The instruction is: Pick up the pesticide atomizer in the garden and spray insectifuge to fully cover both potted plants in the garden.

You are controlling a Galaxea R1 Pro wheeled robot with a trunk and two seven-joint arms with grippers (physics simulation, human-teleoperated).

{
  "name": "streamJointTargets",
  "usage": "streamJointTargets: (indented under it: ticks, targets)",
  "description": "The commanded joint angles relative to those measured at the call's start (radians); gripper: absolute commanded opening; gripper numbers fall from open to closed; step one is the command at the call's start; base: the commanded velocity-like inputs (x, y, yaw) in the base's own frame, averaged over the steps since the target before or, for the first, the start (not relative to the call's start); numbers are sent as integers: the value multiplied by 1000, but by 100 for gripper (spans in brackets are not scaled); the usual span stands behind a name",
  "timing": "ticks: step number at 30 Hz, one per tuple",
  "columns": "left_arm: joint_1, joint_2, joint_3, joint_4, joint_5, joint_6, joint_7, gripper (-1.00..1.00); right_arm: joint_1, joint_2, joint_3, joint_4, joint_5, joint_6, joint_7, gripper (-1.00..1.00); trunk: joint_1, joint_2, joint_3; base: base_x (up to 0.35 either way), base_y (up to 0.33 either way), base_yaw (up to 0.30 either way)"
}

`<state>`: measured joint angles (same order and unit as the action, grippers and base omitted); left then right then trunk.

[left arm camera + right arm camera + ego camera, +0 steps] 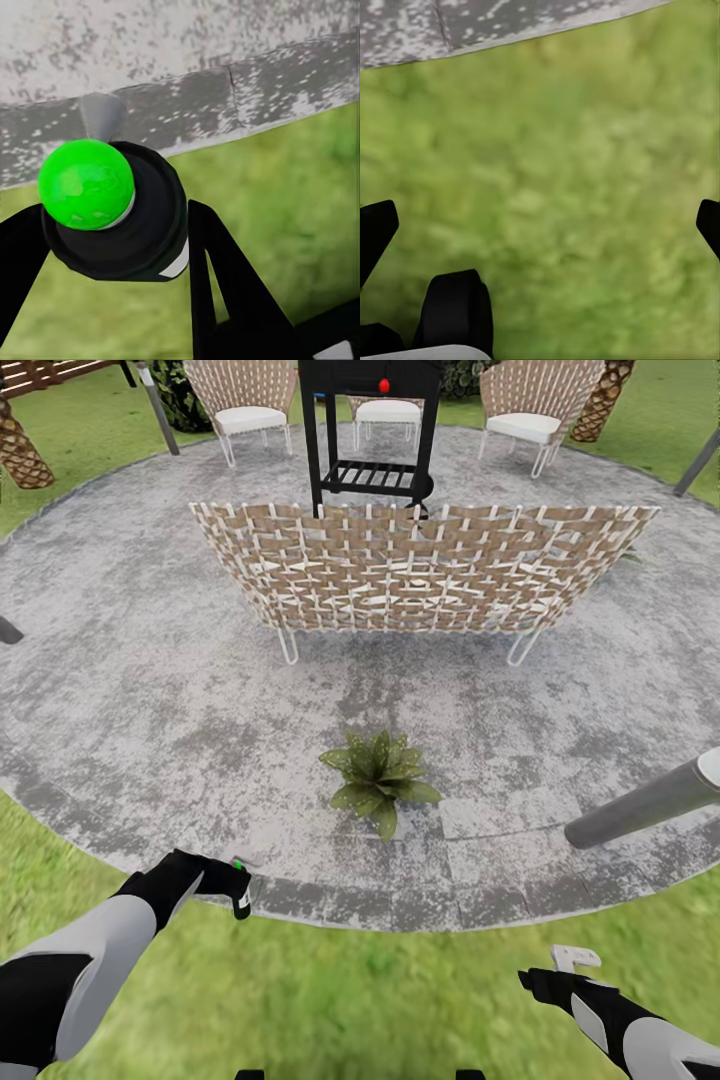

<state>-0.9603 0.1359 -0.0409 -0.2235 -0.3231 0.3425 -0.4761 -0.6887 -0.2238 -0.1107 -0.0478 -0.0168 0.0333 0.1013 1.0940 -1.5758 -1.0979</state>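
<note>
My left gripper [232, 882] is shut on the pesticide atomizer [241, 895], a small dark bottle with a white label, held over the lawn at the patio's near rim. In the left wrist view the atomizer [142, 225] has a bright green cap and a grey nozzle, with black fingers [225, 285] on either side of it. One potted plant [380, 772], a low rosette of broad leaves hiding its pot, stands on the paving ahead and to the right of that gripper. My right gripper [572, 963] hangs open over grass [540, 229], holding nothing.
A long wicker bench [420, 570] crosses the patio [150, 690] behind the plant, with a few green leaves [630, 555] at its right end. Behind it are a black cart [370, 430] and wicker chairs [240, 400]. A grey pole [650, 805] leans in from the right.
</note>
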Motion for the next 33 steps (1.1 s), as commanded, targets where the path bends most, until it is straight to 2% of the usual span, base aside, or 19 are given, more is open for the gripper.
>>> streamJointTargets:
  ticks: [1,4,19,33]
  targets:
    - [0,1,-4,-2,0,6,-4,-100,0,0,-7,-1,-2,4,4,100,0,0,1,0,0,0]
    - [0,1,-4,-1,1,6,-4,-100,0,0,-7,-1,-2,3,4,100,0,0,6,0,0,0]
    - [0,1,-4,-1,1,6,-4,-100,0,0,-7,-1,-3,2,4,100,57,-105,-17,0,0,0]
    - [0,0,-5,1,0,6,-4,-100,0,0,-8,-1,-3,2,4,100,57,-105,-1,0,0,0]
